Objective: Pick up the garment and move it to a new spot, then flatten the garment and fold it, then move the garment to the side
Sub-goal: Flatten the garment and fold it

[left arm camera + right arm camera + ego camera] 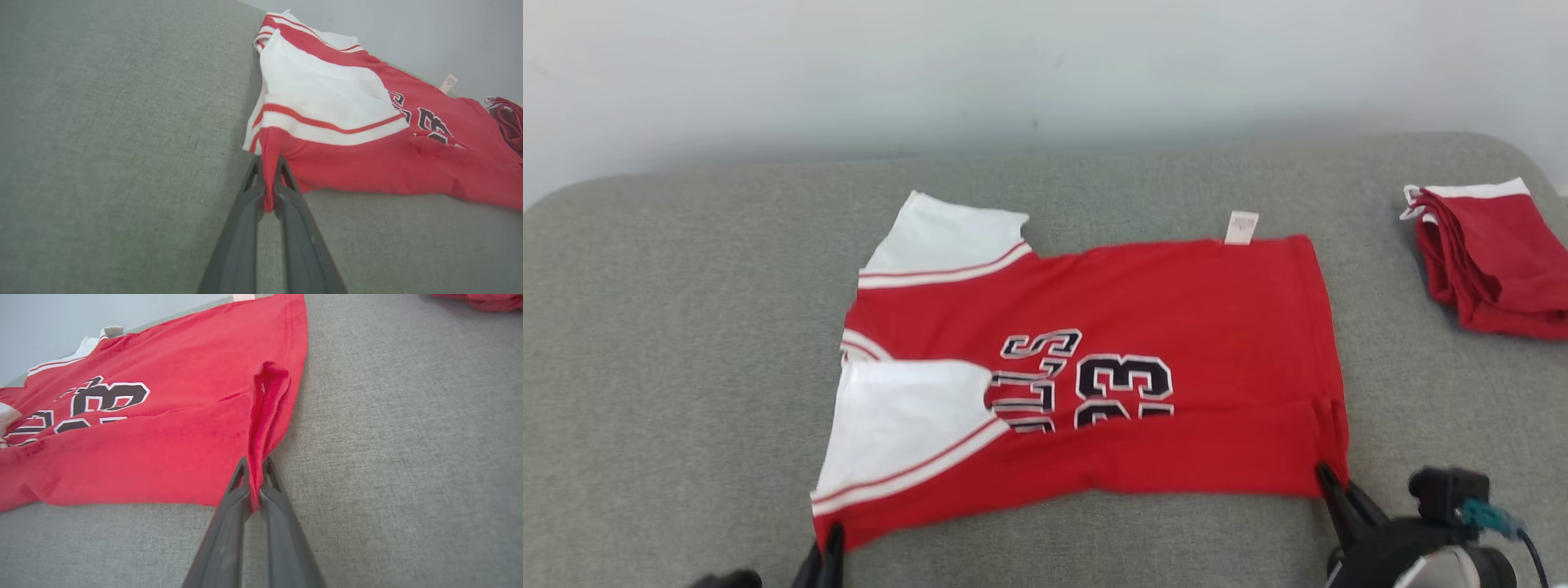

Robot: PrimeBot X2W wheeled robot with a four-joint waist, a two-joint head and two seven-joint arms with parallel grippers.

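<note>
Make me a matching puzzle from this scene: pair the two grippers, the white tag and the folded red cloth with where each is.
1 left gripper
2 right gripper
3 white tag
4 folded red cloth

A far edge of the jersey
B pinching the jersey's plain red corner
C apart from the jersey, at the right
D pinching the corner beside the white sleeve

Pairs: 1-D, 2-B, 3-A, 4-C

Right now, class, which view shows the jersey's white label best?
The head view: the white label stands whole beyond the jersey. The left wrist view has it small and distant; the right wrist view clips it at its top edge.
</note>
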